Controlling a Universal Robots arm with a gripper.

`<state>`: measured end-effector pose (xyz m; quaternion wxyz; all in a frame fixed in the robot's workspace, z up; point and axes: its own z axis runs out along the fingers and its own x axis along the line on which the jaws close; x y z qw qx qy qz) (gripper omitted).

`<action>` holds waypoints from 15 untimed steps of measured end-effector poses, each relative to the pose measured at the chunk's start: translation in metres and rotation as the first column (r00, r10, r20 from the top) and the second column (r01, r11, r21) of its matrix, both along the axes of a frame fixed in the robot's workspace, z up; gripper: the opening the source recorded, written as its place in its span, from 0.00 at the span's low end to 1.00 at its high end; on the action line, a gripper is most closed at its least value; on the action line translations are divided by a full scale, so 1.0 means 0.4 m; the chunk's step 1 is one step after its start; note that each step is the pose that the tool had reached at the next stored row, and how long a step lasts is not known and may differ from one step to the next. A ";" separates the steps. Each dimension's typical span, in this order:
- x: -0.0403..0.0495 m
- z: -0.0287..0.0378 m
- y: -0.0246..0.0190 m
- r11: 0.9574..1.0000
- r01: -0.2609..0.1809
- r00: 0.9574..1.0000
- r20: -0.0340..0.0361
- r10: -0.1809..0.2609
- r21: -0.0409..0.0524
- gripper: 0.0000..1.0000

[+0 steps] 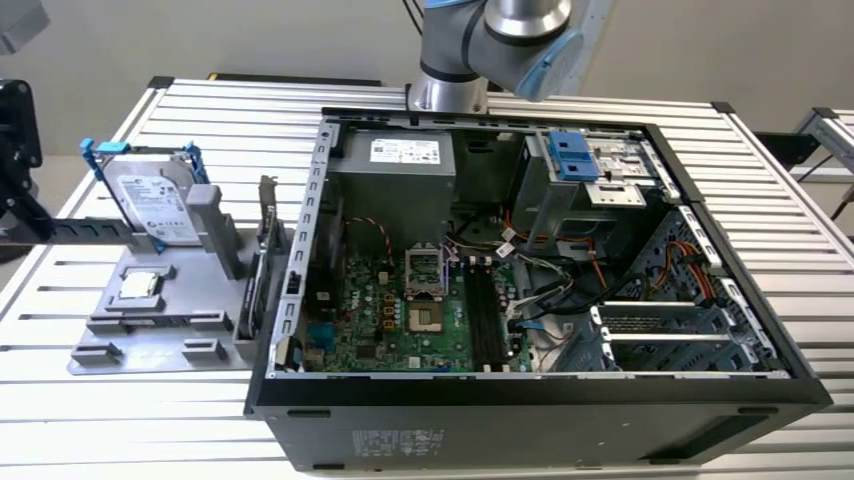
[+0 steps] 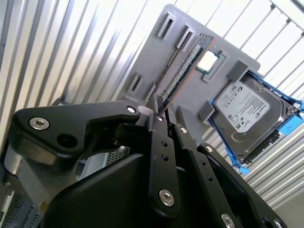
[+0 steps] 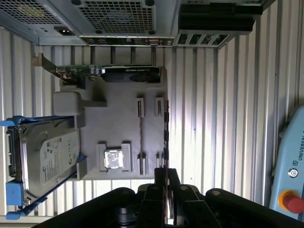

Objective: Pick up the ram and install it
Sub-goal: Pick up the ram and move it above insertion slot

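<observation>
Exterior view: the arm (image 1: 494, 40) hangs over the far edge of the open metal case (image 1: 534, 425), which sits beside the grey plastic holder (image 1: 154, 325) on the ribbed worktop (image 1: 80, 420). Second wrist view: black tool (image 2: 167, 114), closed. The ram (image 2: 185, 69), thin and dark, is held in the gripper above the holder. First wrist view: ram held over one side, silver hard drive (image 3: 52, 156) opposite.

The gripper is above the ram (image 2: 184, 69), holding it. A low chip (image 2: 207, 61) sits below it, to one side; the hard drive (image 2: 242, 111) rises farther off, past the chip.
</observation>
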<state>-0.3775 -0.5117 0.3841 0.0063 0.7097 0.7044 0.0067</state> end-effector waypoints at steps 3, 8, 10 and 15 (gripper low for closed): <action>0.000 0.008 0.000 1.000 0.000 1.000 0.000 0.000 0.000 0.00; 0.000 0.017 0.000 1.000 0.000 1.000 0.000 0.000 0.000 0.00; 0.000 0.018 0.000 1.000 0.000 1.000 0.000 0.000 0.001 0.00; 0.002 0.018 0.000 1.000 0.000 1.000 0.000 0.000 0.001 0.00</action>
